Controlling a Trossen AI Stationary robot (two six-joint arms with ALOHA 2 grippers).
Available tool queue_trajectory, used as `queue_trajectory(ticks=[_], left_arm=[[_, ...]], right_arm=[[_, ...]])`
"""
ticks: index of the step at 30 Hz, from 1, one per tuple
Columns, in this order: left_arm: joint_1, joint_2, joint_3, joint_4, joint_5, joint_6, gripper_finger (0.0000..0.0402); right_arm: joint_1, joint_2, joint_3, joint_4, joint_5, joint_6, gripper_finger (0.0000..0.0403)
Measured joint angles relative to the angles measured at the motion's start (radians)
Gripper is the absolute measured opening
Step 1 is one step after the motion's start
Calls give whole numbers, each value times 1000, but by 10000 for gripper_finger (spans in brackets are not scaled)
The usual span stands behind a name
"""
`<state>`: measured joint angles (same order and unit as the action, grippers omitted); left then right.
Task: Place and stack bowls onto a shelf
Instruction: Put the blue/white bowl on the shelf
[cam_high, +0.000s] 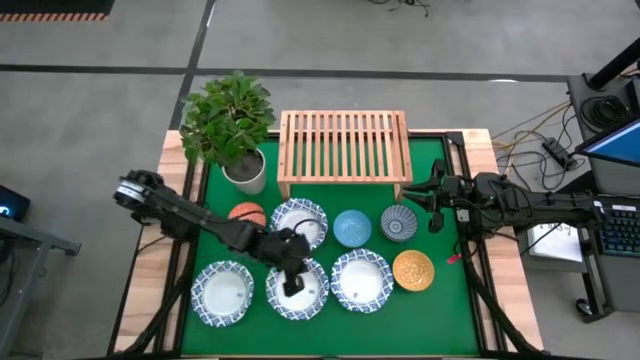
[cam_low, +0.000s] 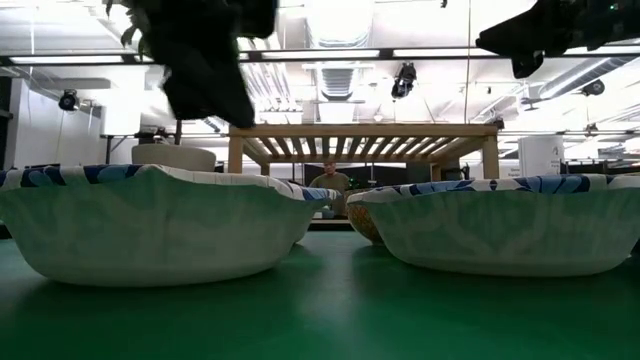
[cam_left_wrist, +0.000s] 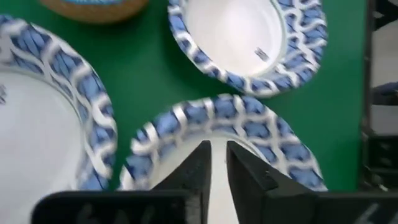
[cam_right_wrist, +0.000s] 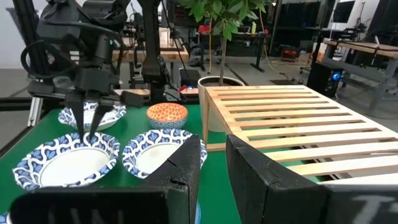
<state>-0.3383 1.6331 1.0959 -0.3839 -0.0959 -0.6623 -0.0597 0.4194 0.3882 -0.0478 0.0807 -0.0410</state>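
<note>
Starting at the left of the green surface (cam_high: 440, 300), we see a potted plant (cam_high: 232, 125) in a white pot at the back corner, and in front of it the left arm reaching in across the mat. Our left hand (cam_high: 292, 287) sits low over the middle white bowl (cam_high: 298, 290) of the front row, its two fingers (cam_left_wrist: 193, 171) drawn to a narrow gap just above that bowl's blue-patterned rim; we cannot tell whether they touch it, and nothing is held between them. To its left lies another wide white bowl (cam_high: 222, 293), and behind it a third white bowl (cam_high: 300, 220), with the small orange-red bowl (cam_high: 247, 213) just beside that one. The light-wood shelf (cam_high: 343, 147) stands at the back centre with nothing on its slatted top. Moving right, a fourth white bowl (cam_high: 361, 279) lies in the front row, the light blue bowl (cam_high: 352, 228) and the dark patterned bowl (cam_high: 399, 223) lie behind it, and the golden yellow bowl (cam_high: 413, 270) lies nearest the right edge. Our right hand (cam_high: 437, 203) hovers above the surface near the shelf's right end, its fingers (cam_right_wrist: 261, 168) narrowly parted and holding nothing.
</note>
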Motion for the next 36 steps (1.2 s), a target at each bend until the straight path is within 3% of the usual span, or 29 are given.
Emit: queue_trajectory(ticks=[3,9,13,36], left_arm=[[34,41,33,-25,-16,37,65],[64,106,95,-155,-204,54,122],[64,141,134,-165,-242,96,141],[65,246,127,-166,-263,91,120]], right_arm=[[0,0,0,0,0,-5,68],[0,0,0,-1,0,-15,68],[0,0,0,-7,0,-27,68],[0,0,0,-8,2,-41,68]])
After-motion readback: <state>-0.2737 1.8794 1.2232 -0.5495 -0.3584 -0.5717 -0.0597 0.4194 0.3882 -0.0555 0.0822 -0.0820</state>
